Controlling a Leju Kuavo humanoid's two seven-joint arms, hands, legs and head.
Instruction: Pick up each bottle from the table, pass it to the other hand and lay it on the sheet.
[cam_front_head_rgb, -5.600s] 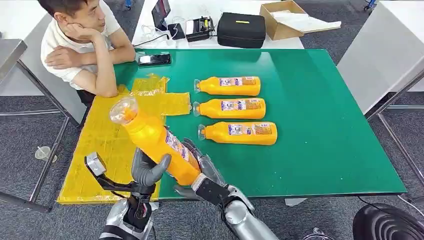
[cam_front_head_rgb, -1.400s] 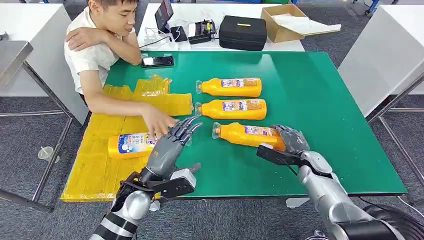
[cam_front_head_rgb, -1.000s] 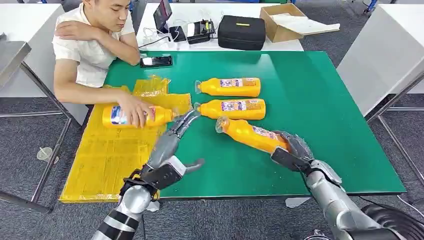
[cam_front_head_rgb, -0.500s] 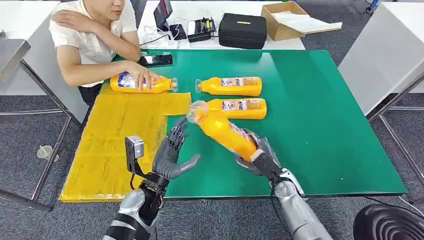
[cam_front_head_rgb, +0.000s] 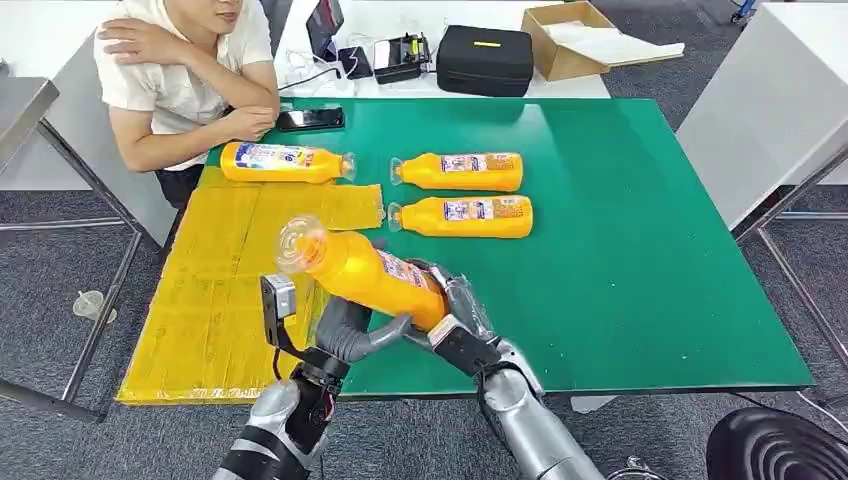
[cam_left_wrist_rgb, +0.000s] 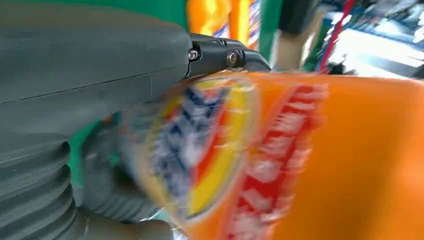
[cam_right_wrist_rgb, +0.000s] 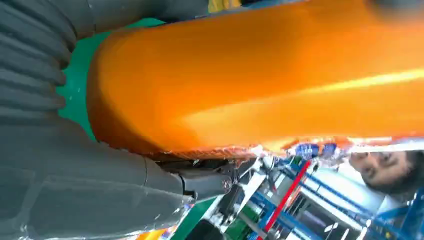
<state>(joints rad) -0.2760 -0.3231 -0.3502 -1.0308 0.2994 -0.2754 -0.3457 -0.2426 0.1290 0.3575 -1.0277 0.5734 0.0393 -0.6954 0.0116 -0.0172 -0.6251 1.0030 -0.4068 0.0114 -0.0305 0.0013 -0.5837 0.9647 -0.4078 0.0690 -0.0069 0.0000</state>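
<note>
Here both the right hand (cam_front_head_rgb: 452, 312) and left hand (cam_front_head_rgb: 348, 328) clasp a glossy orange plastic bottle (cam_front_head_rgb: 362, 274).

1. Both arms are silver metal tubes with black bands near the wrists.
2. The left hand (cam_front_head_rgb: 345, 330) is grey, with a thick grey thumb and darker fingers.
3. A small silver box (cam_front_head_rgb: 275, 298) with a dark face stands on a black bracket at the left wrist.
4. The right hand (cam_front_head_rgb: 450, 305) is grey with dark fingers, and a black block sits at its wrist.
5. A thin black cable loops beside the right wrist.
6. Up close, each hand has a grey ribbed cover (cam_left_wrist_rgb: 35, 195).
7. A black finger link carries two small silver screws (cam_left_wrist_rgb: 212, 55).
8. The right wrist cover (cam_right_wrist_rgb: 30, 50) is ribbed the same way, with a smooth grey thumb below it.
</note>
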